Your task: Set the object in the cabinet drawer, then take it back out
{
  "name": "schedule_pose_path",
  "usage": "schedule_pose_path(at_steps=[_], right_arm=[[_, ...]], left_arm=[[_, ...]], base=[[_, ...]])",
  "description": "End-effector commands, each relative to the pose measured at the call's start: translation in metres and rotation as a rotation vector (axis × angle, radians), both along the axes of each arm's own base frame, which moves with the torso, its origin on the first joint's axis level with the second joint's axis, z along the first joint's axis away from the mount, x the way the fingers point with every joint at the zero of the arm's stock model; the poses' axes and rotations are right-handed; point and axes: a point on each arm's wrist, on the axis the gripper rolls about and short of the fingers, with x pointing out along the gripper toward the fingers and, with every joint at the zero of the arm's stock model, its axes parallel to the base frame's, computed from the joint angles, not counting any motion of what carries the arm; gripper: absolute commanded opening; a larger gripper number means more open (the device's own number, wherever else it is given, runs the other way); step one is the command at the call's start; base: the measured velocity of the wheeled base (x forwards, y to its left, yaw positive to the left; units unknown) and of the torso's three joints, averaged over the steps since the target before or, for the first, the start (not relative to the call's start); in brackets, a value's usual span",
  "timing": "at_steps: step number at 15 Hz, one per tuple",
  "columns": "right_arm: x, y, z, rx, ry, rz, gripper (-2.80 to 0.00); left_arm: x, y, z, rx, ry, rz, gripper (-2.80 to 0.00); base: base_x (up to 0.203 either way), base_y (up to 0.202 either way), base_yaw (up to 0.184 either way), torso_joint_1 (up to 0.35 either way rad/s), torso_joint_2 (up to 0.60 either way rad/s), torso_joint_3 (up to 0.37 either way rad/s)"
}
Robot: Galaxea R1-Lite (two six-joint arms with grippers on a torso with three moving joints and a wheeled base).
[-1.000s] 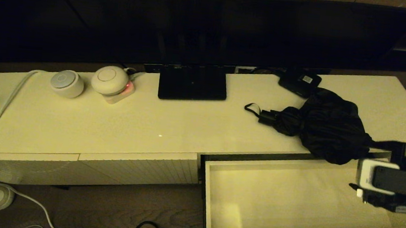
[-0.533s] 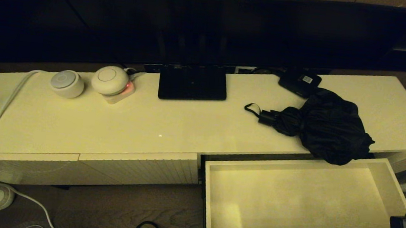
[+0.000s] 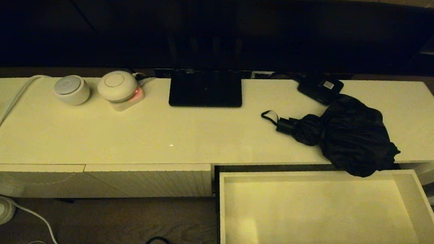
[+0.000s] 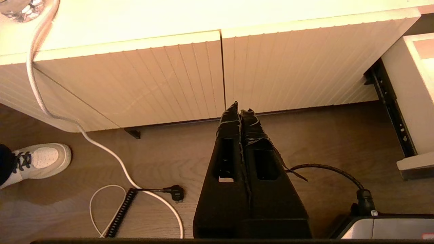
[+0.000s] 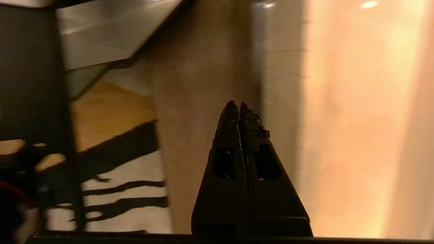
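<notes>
The black compact umbrella (image 3: pixel 343 132) lies on the cream cabinet top (image 3: pixel 184 134), its bunchy canopy hanging a little over the front edge above the drawer, handle and wrist loop (image 3: pixel 269 116) pointing left. The cabinet drawer (image 3: pixel 428 206) stands pulled out below it, pale inside, with nothing in it. Neither gripper shows in the head view. My left gripper (image 4: pixel 240 108) is shut and empty, low over the floor before the ribbed front panels (image 4: pixel 190 78). My right gripper (image 5: pixel 238 107) is shut and empty, aimed at blurred surroundings away from the drawer.
A flat black stand (image 3: pixel 206 88) and a small black box with a white label (image 3: pixel 320 87) sit at the back of the cabinet top. Two round white devices (image 3: pixel 95 85) stand at the left. A white cable (image 4: pixel 101 149) and a shoe (image 4: pixel 37 161) lie on the floor.
My right arm dropped from over the drawer's right end down past its front and out of the head view. The umbrella and the drawer stayed where they were.
</notes>
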Motion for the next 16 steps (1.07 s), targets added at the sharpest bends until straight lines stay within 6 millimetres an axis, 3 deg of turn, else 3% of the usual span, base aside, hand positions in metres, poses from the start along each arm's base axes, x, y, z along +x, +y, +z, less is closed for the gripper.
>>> schedule_pose_path(at_steps=[1,7,12,16], right_arm=[[0.001,0.000,-0.013,-0.023,0.080,0.007,-2.80],[0.024,0.000,-0.034,-0.065,0.247,-0.051,-2.80],[0.061,0.005,-0.053,-0.100,0.246,-0.085,-2.80],[0.093,0.010,-0.038,-0.117,0.092,-0.124,-2.80]], left_arm=[[0.000,0.000,-0.001,0.000,0.003,0.001,-2.80],[0.000,0.000,-0.001,0.000,0.003,0.001,-2.80],[0.000,0.000,-0.001,0.000,0.003,0.001,-2.80],[0.000,0.000,-0.001,0.000,0.003,0.001,-2.80]], base=[[0.000,0.000,0.000,0.000,0.00,0.000],[0.000,0.000,0.000,0.000,0.00,0.000],[0.000,0.000,0.000,0.000,0.00,0.000],[0.000,0.000,0.000,0.000,0.00,0.000]])
